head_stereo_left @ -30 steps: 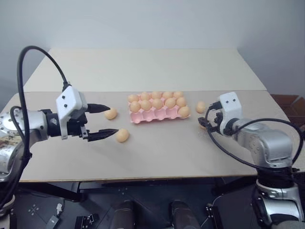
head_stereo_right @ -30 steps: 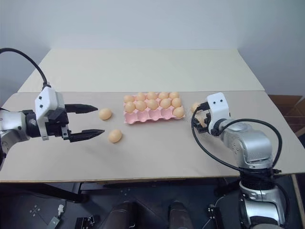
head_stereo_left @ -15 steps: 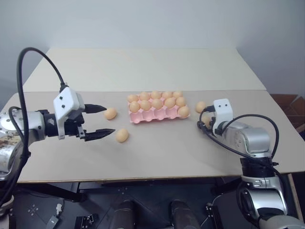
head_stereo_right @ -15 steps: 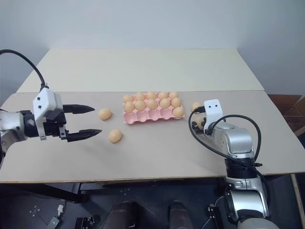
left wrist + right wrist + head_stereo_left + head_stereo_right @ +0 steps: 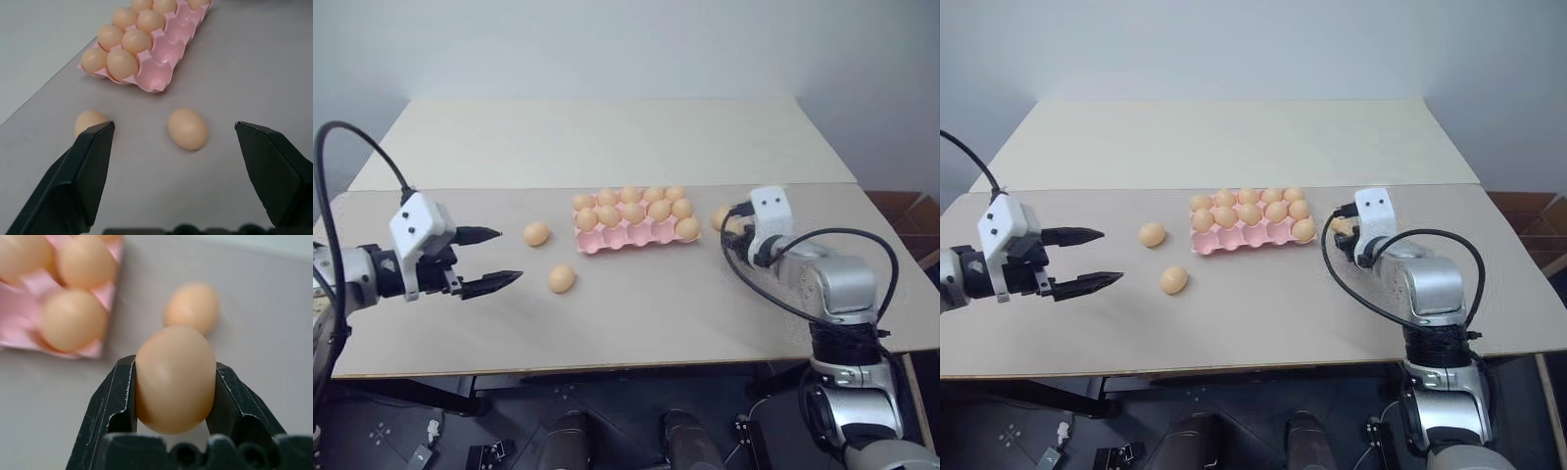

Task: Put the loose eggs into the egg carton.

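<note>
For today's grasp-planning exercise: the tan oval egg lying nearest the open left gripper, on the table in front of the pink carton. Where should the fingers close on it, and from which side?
Grip the tan oval egg across its narrow middle. It lies on its side beyond the open left gripper's spread fingers, so come in low from the near side and close on the rounded flanks, probably gently, clear of the pink moulded egg carton.

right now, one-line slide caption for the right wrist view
Right gripper shut on an egg, another loose egg beyond it beside the carton.

L tool (image 5: 173, 132) wide apart; R tool (image 5: 175, 377) clamped on egg (image 5: 175, 378)
</note>
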